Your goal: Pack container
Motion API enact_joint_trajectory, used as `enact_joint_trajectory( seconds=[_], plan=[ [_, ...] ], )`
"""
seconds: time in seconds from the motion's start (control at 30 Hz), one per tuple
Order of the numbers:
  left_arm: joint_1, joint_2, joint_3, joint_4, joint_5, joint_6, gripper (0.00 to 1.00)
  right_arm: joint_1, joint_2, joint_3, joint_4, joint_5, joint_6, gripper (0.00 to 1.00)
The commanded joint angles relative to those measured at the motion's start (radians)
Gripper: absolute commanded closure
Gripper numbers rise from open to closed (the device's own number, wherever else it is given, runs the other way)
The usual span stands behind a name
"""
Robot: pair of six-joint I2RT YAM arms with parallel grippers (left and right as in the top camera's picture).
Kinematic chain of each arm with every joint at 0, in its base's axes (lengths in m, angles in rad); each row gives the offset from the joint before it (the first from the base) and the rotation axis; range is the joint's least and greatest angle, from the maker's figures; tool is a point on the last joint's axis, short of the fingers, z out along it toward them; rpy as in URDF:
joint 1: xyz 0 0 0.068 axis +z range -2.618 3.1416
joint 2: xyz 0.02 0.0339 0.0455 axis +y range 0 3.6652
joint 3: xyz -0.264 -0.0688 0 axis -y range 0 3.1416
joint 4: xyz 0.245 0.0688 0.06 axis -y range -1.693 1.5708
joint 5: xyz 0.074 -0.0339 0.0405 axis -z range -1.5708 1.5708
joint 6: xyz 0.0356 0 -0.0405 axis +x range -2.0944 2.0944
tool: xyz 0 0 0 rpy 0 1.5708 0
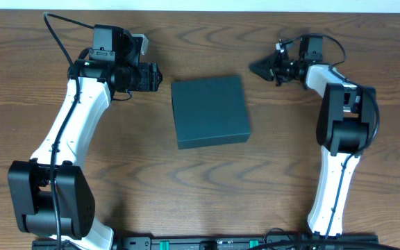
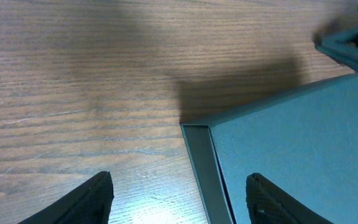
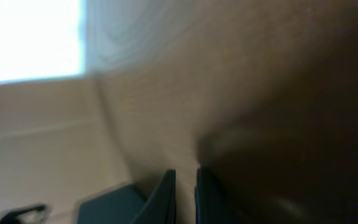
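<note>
Centrally on the wooden surface (image 1: pixel 207 187) lay the container (image 1: pixel 210 111), a dark teal square box lying flat with its lid down, between the two arms and touched by neither. In the left wrist view one corner of the container (image 2: pixel 291 155) and the thin edge below its lid showed clearly. Just beside its far left corner hung the left end effector (image 1: pixel 155 76), aimed toward the box, its fingers (image 2: pixel 92 199) spread wide with nothing between them. Near the far right corner, but apart from the box, the right end effector (image 1: pixel 259 68) pointed toward it, its fingers (image 3: pixel 163 193) drawn almost together with only a sliver of a gap and holding nothing. The right wrist view was blurred, showing the wood with a dark shadow, a bright white area and something dark teal at the bottom left.
</note>
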Motion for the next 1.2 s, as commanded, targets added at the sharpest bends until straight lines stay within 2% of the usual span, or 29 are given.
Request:
enact_joint_trajectory(
  seconds=[0.0, 0.33, 0.47, 0.6, 0.73, 0.97, 1.17],
  plan=[
    [0.004, -0.006, -0.001, -0.002, -0.009, 0.020, 0.33, -0.001, -0.104, -0.006, -0.123, 0.268, -0.336, 0.95],
    [0.004, -0.005, -0.001, -0.010, -0.013, 0.020, 0.33, -0.002, -0.420, -0.006, -0.363, 0.510, -0.465, 0.96],
    [0.002, -0.008, -0.001, -0.050, -0.093, 0.049, 0.33, 0.017, -0.528, -0.006, -0.510, 0.615, -0.534, 0.96],
    [-0.011, -0.024, -0.001, -0.124, -0.185, 0.092, 0.33, 0.073, -0.615, -0.006, -0.660, 0.639, -0.616, 0.99],
    [-0.026, -0.062, -0.001, -0.148, -0.184, 0.091, 0.33, 0.161, -0.664, -0.006, -0.743, 0.638, -0.680, 0.99],
    [-0.061, -0.160, -0.001, -0.150, -0.187, 0.091, 0.33, 0.366, -0.677, -0.007, -0.807, 0.715, -0.679, 0.99],
    [-0.067, -0.195, -0.001, -0.175, -0.190, 0.090, 0.33, 0.461, -0.676, -0.009, -0.829, 0.789, -0.676, 0.99]
  ],
)
